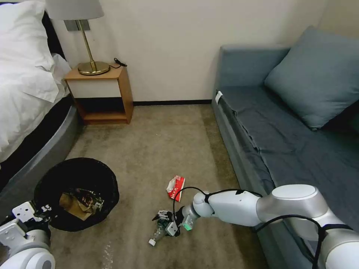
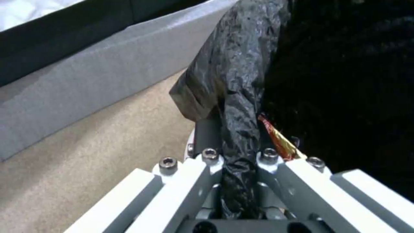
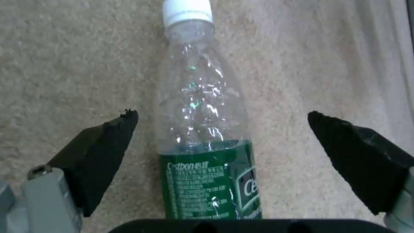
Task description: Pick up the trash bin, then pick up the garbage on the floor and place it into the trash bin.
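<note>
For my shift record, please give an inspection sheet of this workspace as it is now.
Surface: beige carpet.
Job's things: trash bin holds a paper bag and wrapper; bottle and red packet lie on the floor.
Clutter: nothing seen.
Grippers: left gripper shut on the bin's bag rim; right gripper open, astride the bottle.
Cables: black cable along the right arm.
Surroundings: bed, nightstand with lamp, sofa.
</note>
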Robot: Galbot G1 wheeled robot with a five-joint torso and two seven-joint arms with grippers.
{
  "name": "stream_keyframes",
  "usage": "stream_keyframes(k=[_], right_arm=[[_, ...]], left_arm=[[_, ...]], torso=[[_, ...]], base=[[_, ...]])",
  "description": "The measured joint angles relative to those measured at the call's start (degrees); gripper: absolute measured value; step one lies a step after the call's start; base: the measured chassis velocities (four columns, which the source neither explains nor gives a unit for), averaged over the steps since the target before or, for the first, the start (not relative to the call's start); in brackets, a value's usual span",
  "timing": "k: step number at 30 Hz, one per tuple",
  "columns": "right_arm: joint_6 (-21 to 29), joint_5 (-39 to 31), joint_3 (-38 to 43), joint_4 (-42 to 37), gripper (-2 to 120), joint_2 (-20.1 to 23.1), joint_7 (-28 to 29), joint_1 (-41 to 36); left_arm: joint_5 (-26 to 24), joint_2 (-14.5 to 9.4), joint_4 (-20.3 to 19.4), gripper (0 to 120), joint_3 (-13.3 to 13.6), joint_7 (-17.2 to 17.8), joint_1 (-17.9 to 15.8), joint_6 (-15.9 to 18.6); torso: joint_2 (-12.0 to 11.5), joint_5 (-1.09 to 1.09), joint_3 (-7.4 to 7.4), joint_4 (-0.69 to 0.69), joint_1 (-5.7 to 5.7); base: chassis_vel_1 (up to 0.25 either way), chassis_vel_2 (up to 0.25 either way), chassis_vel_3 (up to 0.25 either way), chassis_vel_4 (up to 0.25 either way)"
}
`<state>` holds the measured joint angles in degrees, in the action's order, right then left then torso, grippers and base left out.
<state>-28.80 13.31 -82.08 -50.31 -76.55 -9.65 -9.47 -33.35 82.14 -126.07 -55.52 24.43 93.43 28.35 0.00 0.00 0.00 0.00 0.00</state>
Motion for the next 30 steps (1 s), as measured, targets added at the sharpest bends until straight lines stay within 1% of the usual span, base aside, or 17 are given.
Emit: stream_keyframes(k=[3,9,12,16,17,18,19,21,22,25,26,27,29,30], right_arm=[[-0.88,0.24,0.36,2.78,100,-1.29,0.05,-0.35],[-1.38,0.44,0.91,5.56,100,-2.45,0.00,-0.86],[-1.80,0.45,1.57,8.15,99,-3.15,-0.44,-1.59],[-2.01,0.56,1.96,8.79,97,-3.34,-0.51,-1.90],[-2.20,0.73,2.22,9.18,89,-3.46,-0.56,-2.10],[-2.20,0.73,2.22,9.18,89,-3.46,-0.56,-2.10],[-2.70,1.23,2.75,9.92,83,-3.67,-0.63,-2.41],[-3.32,1.97,3.55,10.66,74,-3.87,-0.66,-2.78],[-3.32,1.97,3.55,10.66,74,-3.87,-0.66,-2.78],[-3.70,2.61,4.48,11.10,56,-3.95,-0.66,-3.20],[-3.70,2.61,4.48,11.10,56,-3.95,-0.66,-3.20],[-3.72,2.63,4.53,11.10,53,-3.95,-0.66,-3.26],[-3.75,2.64,4.65,11.09,45,-3.94,-0.66,-3.34],[-3.78,2.64,4.81,11.03,38,-3.90,-0.65,-3.41]], left_arm=[[-0.02,0.07,0.03,2,0.14,-0.01,-0.12,-0.02],[-0.05,0.05,-0.03,2,0.26,-0.03,-0.13,-0.04],[-0.06,-0.15,-0.23,2,0.37,-0.03,-0.12,-0.04],[-0.07,-0.17,-0.30,2,0.47,-0.03,-0.15,-0.04],[-0.07,-0.17,-0.33,2,0.52,-0.04,-0.15,-0.04],[-0.07,-0.17,-0.33,2,0.52,-0.04,-0.15,-0.04],[-0.07,-0.19,-0.33,2,0.62,-0.03,-0.15,-0.04],[-0.06,-0.20,-0.34,2,0.69,-0.03,-0.15,-0.03],[-0.06,-0.20,-0.34,2,0.69,-0.03,-0.15,-0.03],[-0.03,-0.32,-0.32,2,0.69,-0.03,-0.15,-0.03],[-0.03,-0.32,-0.32,2,0.69,-0.03,-0.15,-0.03],[-0.03,-0.33,-0.33,2,0.70,-0.02,-0.15,-0.03],[-0.02,-0.33,-0.33,2,0.69,-0.02,-0.15,-0.02],[-0.01,-0.33,-0.33,2,0.71,-0.01,-0.15,0.00]], torso=[[0.00,0.00,0.00,0.00,0.00],[0.00,0.01,0.00,0.01,0.00],[0.00,0.00,0.00,0.00,0.00],[0.00,0.00,0.00,0.00,0.00],[0.00,0.00,0.00,0.00,0.00],[0.00,0.00,0.00,0.00,0.00],[0.00,0.00,0.00,0.00,0.00],[0.00,-0.01,0.00,0.00,0.00],[0.00,-0.01,0.00,0.00,0.00],[0.00,0.00,0.00,0.00,0.00],[0.00,0.00,0.00,0.00,0.00],[0.00,0.00,0.00,0.00,0.00],[0.00,0.01,0.00,0.00,0.00],[0.00,0.00,0.00,0.00,0.00]], base=[[0.000,0.000,0.000,0.000],[0.000,0.000,0.000,0.000],[0.000,0.000,0.000,0.000],[0.000,0.000,0.000,0.000],[0.000,0.000,0.000,0.000],[0.000,0.000,0.000,0.000],[0.000,0.000,0.000,0.000],[0.000,0.000,0.000,0.000],[0.000,0.000,0.000,0.000],[0.000,0.000,0.000,0.000],[0.000,0.000,0.000,0.000],[0.000,0.000,0.000,0.000],[0.000,0.000,0.000,0.000],[0.000,0.000,0.000,0.000]])
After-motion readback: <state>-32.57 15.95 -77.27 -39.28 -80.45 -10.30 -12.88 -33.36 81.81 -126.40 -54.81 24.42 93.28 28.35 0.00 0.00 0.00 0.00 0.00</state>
